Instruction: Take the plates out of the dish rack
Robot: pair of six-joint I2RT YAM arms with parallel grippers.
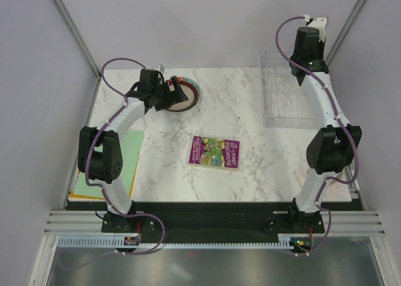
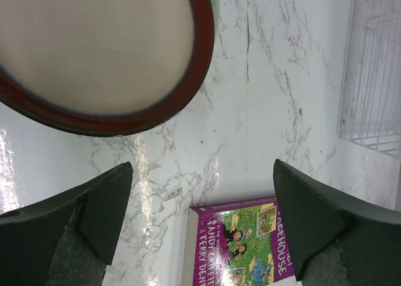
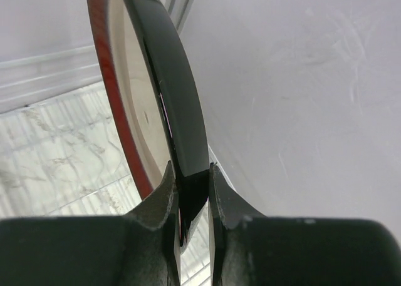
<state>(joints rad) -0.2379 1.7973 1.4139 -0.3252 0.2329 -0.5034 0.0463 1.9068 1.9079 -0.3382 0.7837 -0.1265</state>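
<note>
Evidently the right gripper (image 3: 190, 192) was clamped on the rim of a dark plate (image 3: 180, 104), holding it on edge above the dish rack (image 1: 287, 101). The left gripper (image 2: 202, 168) hung, jaws apart, over the unloaded plates (image 1: 185, 93); next, the held one needed carrying there and laying flat.

Left arm (image 1: 125, 120) bent toward far edge of desk (image 1: 250, 117), left pincer (image 2: 203, 173) wide open. Right arm (image 1: 327, 104) reaches far-right corner, right pincer (image 3: 191, 189) clamped on plate (image 3: 182, 104) rim.

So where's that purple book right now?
The book lies flat mid-table in the top view, with plates behind it to the left and the rack behind it to the right.
</note>
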